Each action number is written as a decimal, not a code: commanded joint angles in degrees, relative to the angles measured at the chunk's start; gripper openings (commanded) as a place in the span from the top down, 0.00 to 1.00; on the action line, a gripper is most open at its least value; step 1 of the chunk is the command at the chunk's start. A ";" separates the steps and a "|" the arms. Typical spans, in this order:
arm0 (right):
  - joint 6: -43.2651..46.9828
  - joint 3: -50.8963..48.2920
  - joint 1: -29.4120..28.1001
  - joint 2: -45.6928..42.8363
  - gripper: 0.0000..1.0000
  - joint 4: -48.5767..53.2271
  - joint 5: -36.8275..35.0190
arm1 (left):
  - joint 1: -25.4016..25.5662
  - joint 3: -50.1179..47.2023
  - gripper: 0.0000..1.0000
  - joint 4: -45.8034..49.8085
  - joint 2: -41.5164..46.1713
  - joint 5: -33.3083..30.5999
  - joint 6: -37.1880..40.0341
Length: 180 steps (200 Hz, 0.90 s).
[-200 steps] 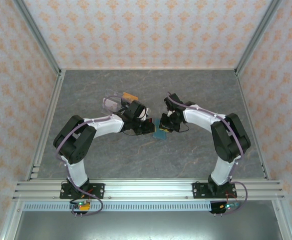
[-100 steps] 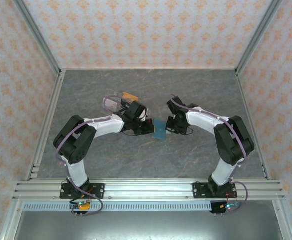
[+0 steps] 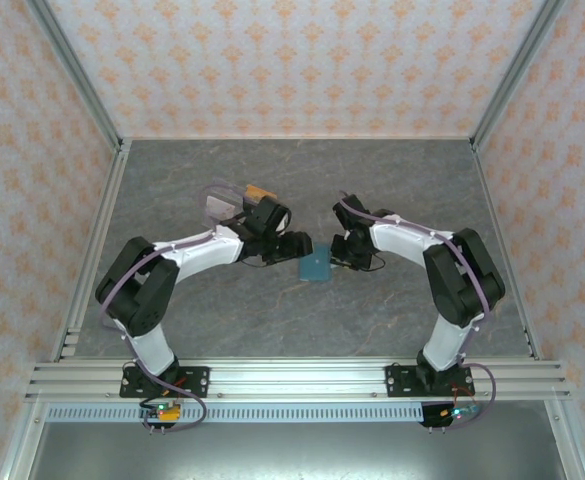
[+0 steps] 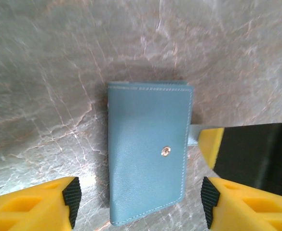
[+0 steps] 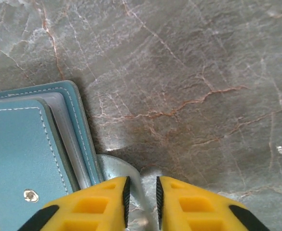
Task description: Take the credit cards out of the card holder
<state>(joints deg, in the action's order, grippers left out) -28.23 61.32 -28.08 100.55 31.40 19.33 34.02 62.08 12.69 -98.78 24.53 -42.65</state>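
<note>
**Operator:** How do my grippers stand?

**Spotter:** Your left gripper (image 4: 140, 201) hangs over the card holder (image 4: 148, 154) with its jaws spread wide. One finger is on each side of the holder's near end, and it holds nothing. Your right gripper (image 5: 141, 195) sits just beside the holder's right edge. Its fingers are still a little apart, closing on a thin pale tab (image 5: 115, 163) that juts out from that edge. You can't tell from here whether the tab is a card.

**Operator:** Which way does the holder lie?

**Spotter:** It lies flat and closed on the grey marbled table (image 3: 372, 180), between your two grippers, with its round metal snap (image 4: 165, 151) facing up. Its long axis runs roughly near to far, a little skewed. The layered, stitched edges are on the right side, toward your right gripper.

**Operator:** And the tray?

**Spotter:** The clear tray (image 3: 208, 205) sits far-left of the holder, beyond your left wrist. An orange-brown card (image 3: 262, 192) lies at its right end. Something pale shows inside, too small to name.
</note>
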 commanded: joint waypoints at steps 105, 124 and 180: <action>9.03 2.80 -2.27 -14.20 0.95 -0.29 5.29 | -1.71 -3.90 0.00 5.53 16.11 -26.18 -7.05; 8.86 3.73 -3.72 -14.74 0.95 -0.03 6.18 | -2.48 -6.14 0.00 5.51 19.00 -26.79 -8.02; 8.53 6.19 -4.53 -11.29 0.95 -1.24 10.06 | -3.36 -10.17 0.00 5.02 23.23 -26.72 -7.52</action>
<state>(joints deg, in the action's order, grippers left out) -20.45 64.90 -32.34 87.35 30.57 27.62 30.98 53.10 17.19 -76.90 -0.10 -49.71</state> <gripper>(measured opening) 0.051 0.999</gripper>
